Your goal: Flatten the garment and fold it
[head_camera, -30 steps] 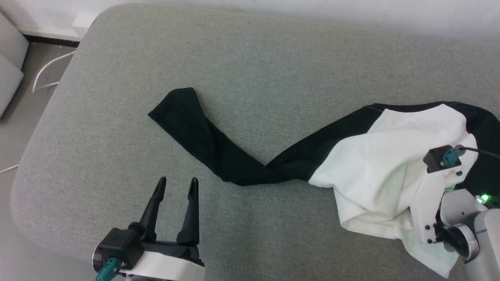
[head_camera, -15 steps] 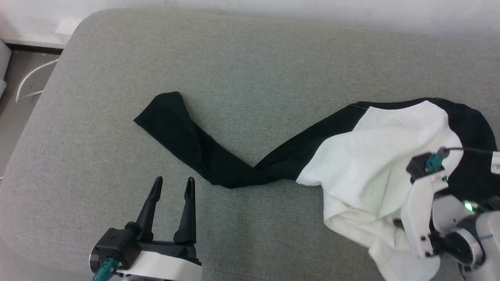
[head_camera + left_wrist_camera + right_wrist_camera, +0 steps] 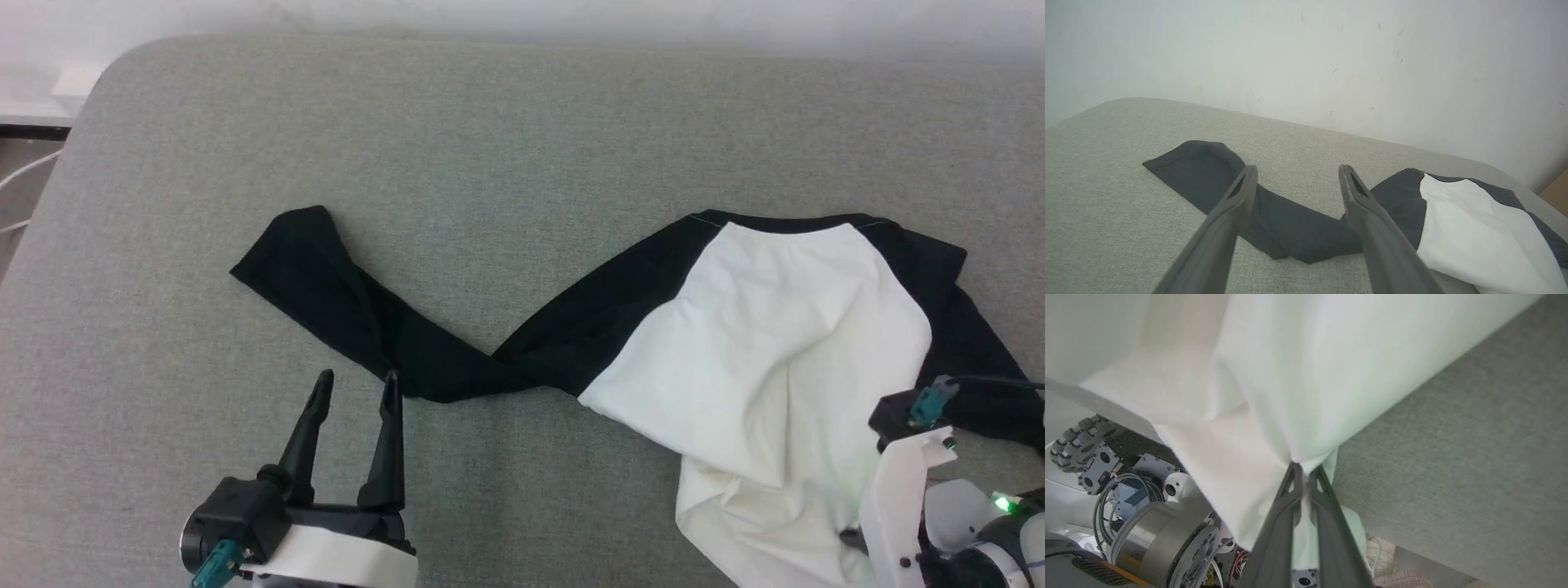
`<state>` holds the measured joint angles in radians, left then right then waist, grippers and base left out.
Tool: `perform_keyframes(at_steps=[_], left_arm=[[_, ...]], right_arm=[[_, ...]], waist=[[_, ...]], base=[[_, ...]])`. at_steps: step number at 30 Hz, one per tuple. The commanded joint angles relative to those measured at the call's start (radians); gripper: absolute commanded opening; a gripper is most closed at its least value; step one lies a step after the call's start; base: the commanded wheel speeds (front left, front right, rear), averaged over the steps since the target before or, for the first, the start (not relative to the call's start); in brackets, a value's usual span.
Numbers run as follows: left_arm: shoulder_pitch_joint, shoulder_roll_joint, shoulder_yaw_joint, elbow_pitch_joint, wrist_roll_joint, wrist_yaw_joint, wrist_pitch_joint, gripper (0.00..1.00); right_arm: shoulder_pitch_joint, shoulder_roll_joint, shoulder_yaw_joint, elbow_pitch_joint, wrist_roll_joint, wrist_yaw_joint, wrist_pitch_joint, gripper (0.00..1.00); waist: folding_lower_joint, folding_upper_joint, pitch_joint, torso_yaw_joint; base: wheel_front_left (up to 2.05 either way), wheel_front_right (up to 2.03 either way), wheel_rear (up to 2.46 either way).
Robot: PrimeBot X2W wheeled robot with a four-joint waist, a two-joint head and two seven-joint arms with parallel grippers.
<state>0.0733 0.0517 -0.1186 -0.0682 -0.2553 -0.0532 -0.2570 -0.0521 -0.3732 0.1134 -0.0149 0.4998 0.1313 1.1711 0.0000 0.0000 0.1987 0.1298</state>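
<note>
Right hand [image 3: 1303,468] pinches garment [image 3: 759,351] white fabric; left hand [image 3: 358,378] fingers apart.

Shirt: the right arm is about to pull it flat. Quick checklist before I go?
1. Right end effector shut on the shirt: ok.
2. Left end effector open, holding nothing: ok.
3. Outstretched sleeve flat and straight: not ok, it kinks and folds over midway.
4. Shirt smooth: not ok, the white cloth is creased near the grip.
5. Other sleeve laid out: cannot tell, the right arm covers part of it.
6. Grip on one layer or both: cannot tell.
</note>
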Motion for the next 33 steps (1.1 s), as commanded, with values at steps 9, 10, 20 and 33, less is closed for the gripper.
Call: perform_keyframes(at_steps=[9, 10, 20, 33], left_arm=[[0.004, -0.001, 0.014, -0.006, 0.014, -0.006, -0.005, 1.0], [0.004, -0.001, 0.016, -0.012, 0.014, -0.005, -0.005, 1.0], [0.001, -0.001, 0.044, -0.079, 0.022, 0.004, -0.005, 1.0], [0.051, -0.001, 0.063, -0.17, 0.125, 0.032, -0.005, 1.0]], right_arm=[[-0.044, 0.121, -0.094, -0.047, -0.035, -0.001, -0.252, 1.0], [-0.048, 0.138, -0.119, -0.068, -0.029, -0.001, -0.286, 1.0], [-0.024, 0.308, -0.343, -0.203, -0.202, -0.001, -0.863, 1.0], [0.11, 0.323, -0.35, 0.044, -0.326, -0.001, -1.413, 1.0]], waist=[[0.0, 0.0, -0.034, -0.04], [0.0, 0.0, -0.036, -0.044], [0.0, 0.0, -0.03, -0.084], [0.0, 0.0, -0.058, -0.136]], base=[[0.0, 0.0, 0.0], [0.0, 0.0, 0.0], [0.0, 0.0, 0.0], [0.0, 0.0, 0.0]])
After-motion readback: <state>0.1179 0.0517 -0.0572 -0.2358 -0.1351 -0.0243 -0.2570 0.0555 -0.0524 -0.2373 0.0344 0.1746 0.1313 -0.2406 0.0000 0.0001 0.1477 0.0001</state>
